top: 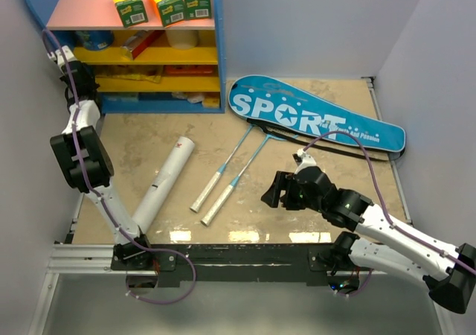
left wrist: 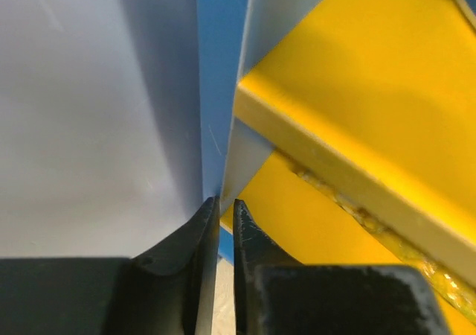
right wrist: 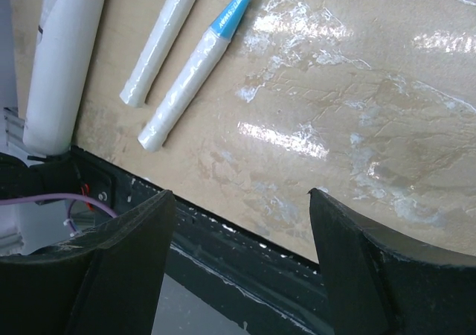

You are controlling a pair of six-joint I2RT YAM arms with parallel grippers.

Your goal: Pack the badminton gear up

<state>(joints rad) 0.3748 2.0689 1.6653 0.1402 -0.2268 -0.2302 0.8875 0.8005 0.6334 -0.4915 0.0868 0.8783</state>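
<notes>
Right arm bends low from the near right corner, right pincer (top: pixel 272 190) spread wide and empty over bare tabletop (top: pixel 134 138), open room all round. Left arm's reared tall, left pincer (left wrist: pixel 225 219) pressed almost together on nothing, nosed tight against the shelf (left wrist: pixel 372 89) side wall. The blue bag (top: pixel 320 119) lies farther out than the right pincer, by the far edge. Off to that pincer's left is the white tube (top: pixel 165 180), with the two rackets (top: pixel 207 192) between.

Glossy beige table (top: pixel 312 223) carrying a white tube (top: pixel 165 181) at left, two light-blue rackets (top: pixel 206 191) side by side at centre, heads hidden by the blue SPORT bag (top: pixel 312 119) behind.
</notes>
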